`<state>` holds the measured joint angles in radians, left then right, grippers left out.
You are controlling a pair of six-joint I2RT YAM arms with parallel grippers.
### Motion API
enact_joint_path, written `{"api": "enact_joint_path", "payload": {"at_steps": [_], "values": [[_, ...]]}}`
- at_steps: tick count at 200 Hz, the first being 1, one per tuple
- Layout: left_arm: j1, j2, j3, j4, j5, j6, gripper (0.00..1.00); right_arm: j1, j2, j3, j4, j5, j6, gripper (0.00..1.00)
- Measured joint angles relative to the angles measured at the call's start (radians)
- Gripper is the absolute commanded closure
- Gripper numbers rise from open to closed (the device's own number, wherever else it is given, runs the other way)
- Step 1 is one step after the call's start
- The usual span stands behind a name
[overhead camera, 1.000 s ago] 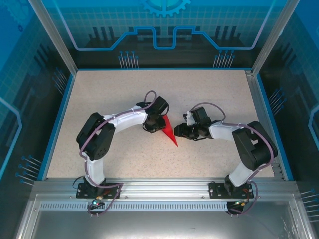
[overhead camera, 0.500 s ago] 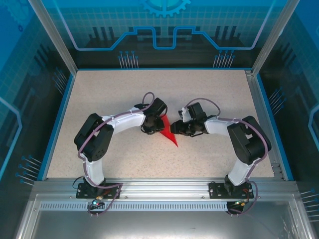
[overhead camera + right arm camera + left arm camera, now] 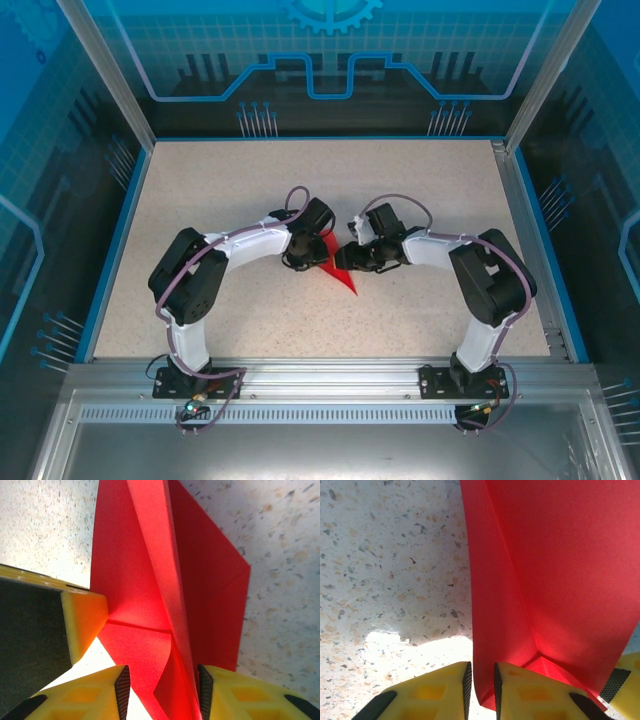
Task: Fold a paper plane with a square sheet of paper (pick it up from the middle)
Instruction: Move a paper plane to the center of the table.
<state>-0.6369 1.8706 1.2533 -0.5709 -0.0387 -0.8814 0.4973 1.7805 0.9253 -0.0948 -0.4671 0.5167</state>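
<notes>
Free to pass over bare worktop (image 3: 200, 190) all round; blocked at centre by left hand (image 3: 312, 258), right hand (image 3: 342, 262), plane (image 3: 347, 280) between.

Paper plane (image 3: 343, 275) on table (image 3: 240, 190), btwn L+R jaws.

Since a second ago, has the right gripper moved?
Yes: the right gripper slid left, away from the table's right edge, onto the paper plane.

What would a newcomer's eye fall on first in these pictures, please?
The bright red paper, folded to a sharp point, lies at the middle of the speckled table. Up close, the left gripper straddles one folded edge, while the right gripper straddles its raised ridge.
</notes>
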Motion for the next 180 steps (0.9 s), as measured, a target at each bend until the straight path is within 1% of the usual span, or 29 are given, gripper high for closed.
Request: {"api": "enact_joint_path", "payload": {"at_steps": [11,51,63,84,102,145,180], "values": [[0.0,0.0,0.0,0.001,0.0,0.0,0.78,0.01,0.0,0.005,-0.018,0.016,-0.013,0.63],[0.0,-0.004,-0.01,0.004,-0.003,0.0,0.79,0.043,0.0,0.025,-0.075,0.077,-0.04,0.65],[0.0,-0.008,-0.019,0.005,-0.004,0.0,0.81,0.05,0.0,0.032,-0.089,0.101,-0.048,0.68],[0.0,-0.015,-0.027,0.004,-0.01,0.0,0.81,0.062,0.0,0.043,-0.108,0.127,-0.055,0.69],[0.001,-0.019,-0.033,0.009,-0.011,0.0,0.81,0.076,0.0,0.06,-0.132,0.159,-0.063,0.73],[0.002,-0.021,-0.05,0.018,-0.011,0.0,0.81,0.119,0.012,0.113,-0.177,0.242,-0.074,0.77],[0.003,-0.024,-0.057,0.025,-0.011,0.0,0.81,0.137,0.042,0.134,-0.208,0.291,-0.075,0.77]]}}
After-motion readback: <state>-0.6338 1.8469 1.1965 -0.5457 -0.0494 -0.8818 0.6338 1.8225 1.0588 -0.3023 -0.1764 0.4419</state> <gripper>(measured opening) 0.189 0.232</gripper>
